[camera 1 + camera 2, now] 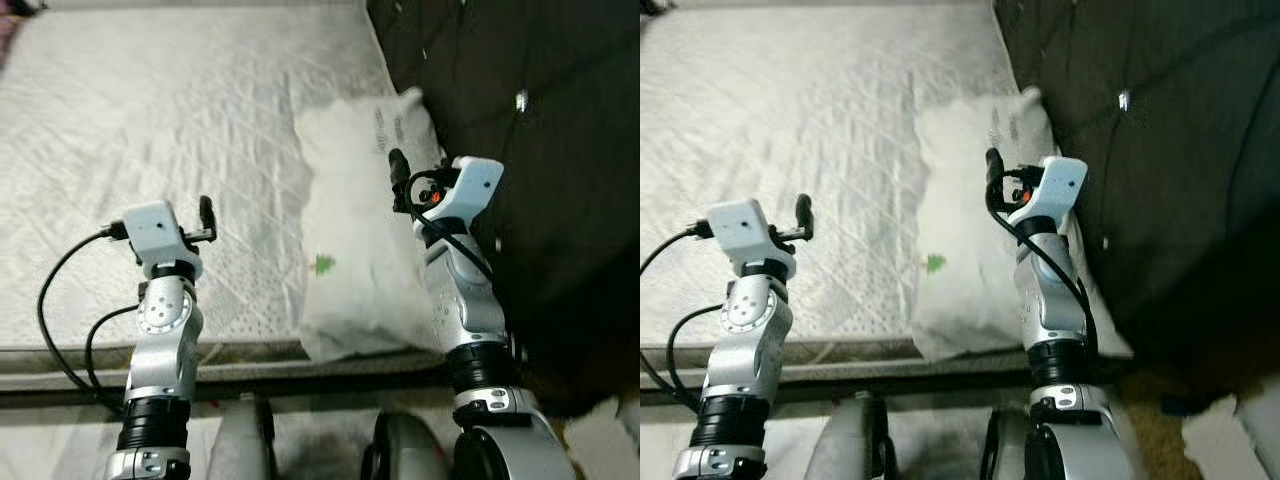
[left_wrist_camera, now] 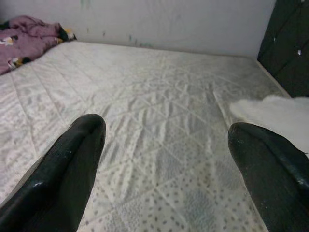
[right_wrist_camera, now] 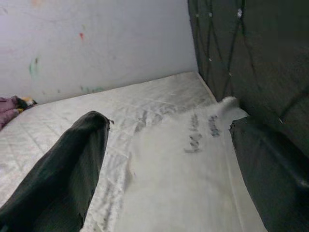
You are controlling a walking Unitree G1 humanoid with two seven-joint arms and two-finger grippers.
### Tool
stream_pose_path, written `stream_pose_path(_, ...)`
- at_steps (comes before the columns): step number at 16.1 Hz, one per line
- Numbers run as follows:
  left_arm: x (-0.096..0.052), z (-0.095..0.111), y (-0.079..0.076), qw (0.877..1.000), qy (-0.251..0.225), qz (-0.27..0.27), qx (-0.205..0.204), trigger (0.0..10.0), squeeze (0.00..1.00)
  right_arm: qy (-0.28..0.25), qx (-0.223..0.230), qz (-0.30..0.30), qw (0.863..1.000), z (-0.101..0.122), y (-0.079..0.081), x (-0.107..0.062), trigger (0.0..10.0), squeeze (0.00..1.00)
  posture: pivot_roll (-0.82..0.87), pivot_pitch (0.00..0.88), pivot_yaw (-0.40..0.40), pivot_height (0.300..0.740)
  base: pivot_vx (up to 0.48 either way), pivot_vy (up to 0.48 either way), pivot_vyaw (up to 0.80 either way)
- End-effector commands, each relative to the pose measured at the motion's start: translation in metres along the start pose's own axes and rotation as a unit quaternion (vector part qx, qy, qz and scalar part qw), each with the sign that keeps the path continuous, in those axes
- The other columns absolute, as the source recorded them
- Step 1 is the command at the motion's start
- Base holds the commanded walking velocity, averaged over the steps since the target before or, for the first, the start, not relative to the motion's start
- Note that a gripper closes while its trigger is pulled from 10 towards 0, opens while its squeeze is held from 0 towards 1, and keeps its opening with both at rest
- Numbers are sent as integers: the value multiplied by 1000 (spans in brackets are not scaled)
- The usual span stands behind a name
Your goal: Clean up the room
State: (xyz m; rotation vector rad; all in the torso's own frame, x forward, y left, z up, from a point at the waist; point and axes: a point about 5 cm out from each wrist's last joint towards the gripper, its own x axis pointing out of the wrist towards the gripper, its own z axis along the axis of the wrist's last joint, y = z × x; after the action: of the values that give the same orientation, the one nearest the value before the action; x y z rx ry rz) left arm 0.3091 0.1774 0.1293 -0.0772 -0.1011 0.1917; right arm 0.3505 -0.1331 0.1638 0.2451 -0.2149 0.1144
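- Landmark: the pillow (image 1: 365, 230), a white pillow lying on the mattress (image 1: 150, 130) at the mattress's right side, close to the near edge.
- Crumpled purple bedding (image 2: 26, 36) lies at the far corner of the mattress, well to the left of the pillow. Judgement: it is probably a tidy-up item.
- The left gripper (image 2: 166, 159) hovers over bare mattress, left of the pillow and apart from it. Its fingers are spread wide and hold nothing. Judgement: this is a ready posture, not a grasp.
- The pillow sits askew, one long edge just beside the dark tufted headboard (image 1: 520, 110). Judgement: it is the task's current object and needs straightening against the headboard.
- The right gripper (image 3: 169, 164) hangs above the pillow's far half, fingers spread wide with the pillow between their lines, empty. Judgement: the wide opening suits a bulky soft item; descent and closing are not yet done.
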Motion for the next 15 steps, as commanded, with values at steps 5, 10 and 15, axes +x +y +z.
stream_pose_path(5,-1,-8,-2,1000,17,0,-2,10000,0,8,-19,-6,1000,-2,-4,-6,10000,0,67,49,8,740,0,0,0)
stream_pose_path(10,-6,-11,-5,1000,27,-8,-8,10000,0,17,-23,-17,999,-10,-6,-16,10000,0,56,64,30,740,0,0,0)
stream_pose_path(15,-5,-9,-13,999,26,-19,-16,10000,0,40,-48,-14,998,-19,-11,-28,10000,0,59,79,27,740,0,0,0)
